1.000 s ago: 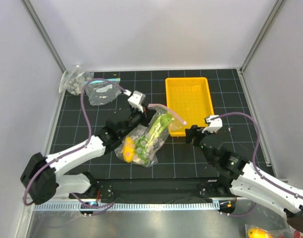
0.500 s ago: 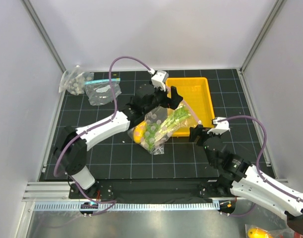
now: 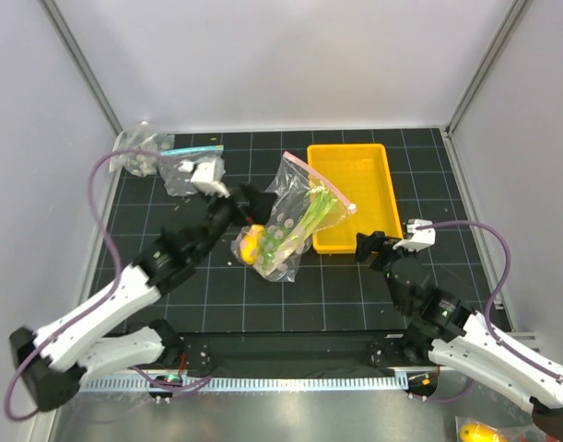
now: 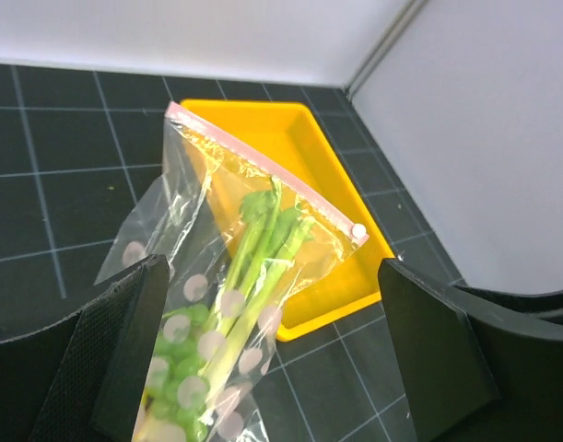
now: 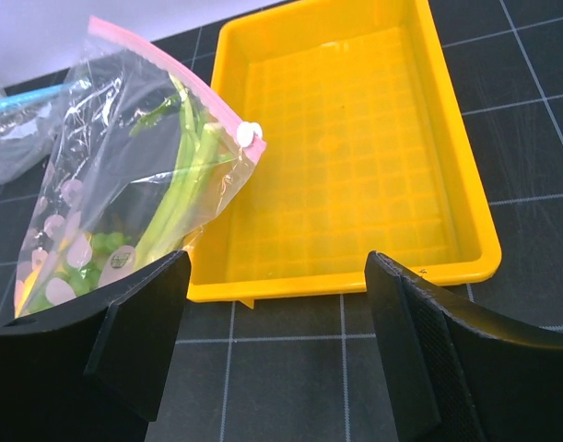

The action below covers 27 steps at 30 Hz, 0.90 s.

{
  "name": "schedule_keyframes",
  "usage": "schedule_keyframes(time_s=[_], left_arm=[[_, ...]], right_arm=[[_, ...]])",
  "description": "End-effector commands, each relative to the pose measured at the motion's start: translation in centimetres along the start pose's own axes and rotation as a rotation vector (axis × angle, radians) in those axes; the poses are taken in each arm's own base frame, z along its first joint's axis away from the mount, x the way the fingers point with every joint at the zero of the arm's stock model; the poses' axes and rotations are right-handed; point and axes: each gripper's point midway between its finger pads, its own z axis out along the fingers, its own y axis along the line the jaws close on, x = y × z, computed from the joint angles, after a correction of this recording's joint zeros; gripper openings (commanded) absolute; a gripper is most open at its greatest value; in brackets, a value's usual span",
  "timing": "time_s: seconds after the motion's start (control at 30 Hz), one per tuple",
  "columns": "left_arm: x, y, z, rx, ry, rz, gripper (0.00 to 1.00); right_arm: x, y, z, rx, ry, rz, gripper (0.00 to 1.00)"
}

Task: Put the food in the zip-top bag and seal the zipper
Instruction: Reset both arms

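Zip-top bag sits mid-table, propped roughly upright with its top right corner leaning over the left wall of the yellow tray, which lies toward the far right corner; nothing holds it. Inside we see the leek running up toward the mouth, grapes low down, lemon at the bottom left. Zipper shows as a straight pink line with its white slider at the tray end; it looks shut, but we can't confirm the whole length. Left fingers are spread wide with the bag just ahead of them, gripping nothing; we can't tell if the film brushes one. Right fingers are also apart and empty, by the tray's near wall. Risks, as we judge them: the bag is only leaning, so it may slump into the tray or flat onto the table; if any stretch of zipper is unsealed, lemon or grapes could roll out; the left fingers are close enough to snag the film and drag the bag if they move carelessly. Versus a second ago: then the left fingers were clamped near the bag's mouth and the bag lay closer to the near edge; now it's let go, shifted toward the tray and standing taller, left arm drawn back toward the left edge, right fingers a bit wider.
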Motion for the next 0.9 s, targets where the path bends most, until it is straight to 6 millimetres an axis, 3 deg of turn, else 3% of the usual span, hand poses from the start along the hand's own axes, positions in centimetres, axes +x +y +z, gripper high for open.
schedule_keyframes(time_s=[0.0, 0.17, 0.4, 0.87], left_arm=[[1.7, 3.4, -3.1, -0.077, -0.024, -0.015, 1.00], [2.9, 4.8, -5.3, -0.034, -0.071, 0.059, 1.00], [3.0, 7.2, -5.7, -0.133, -0.122, 0.071, 0.99], [3.4, 6.7, -5.2, -0.108, -0.114, 0.061, 0.99]], right_arm=[[-1.5, 0.0, -0.2, -0.001, -0.054, 0.041, 0.84], [-1.6, -0.1, -0.3, -0.014, -0.069, 0.050, 0.84], [-1.9, -1.4, -0.6, 0.044, -0.083, 0.057, 0.84], [-1.8, -1.6, -0.4, 0.056, -0.107, 0.068, 0.84]])
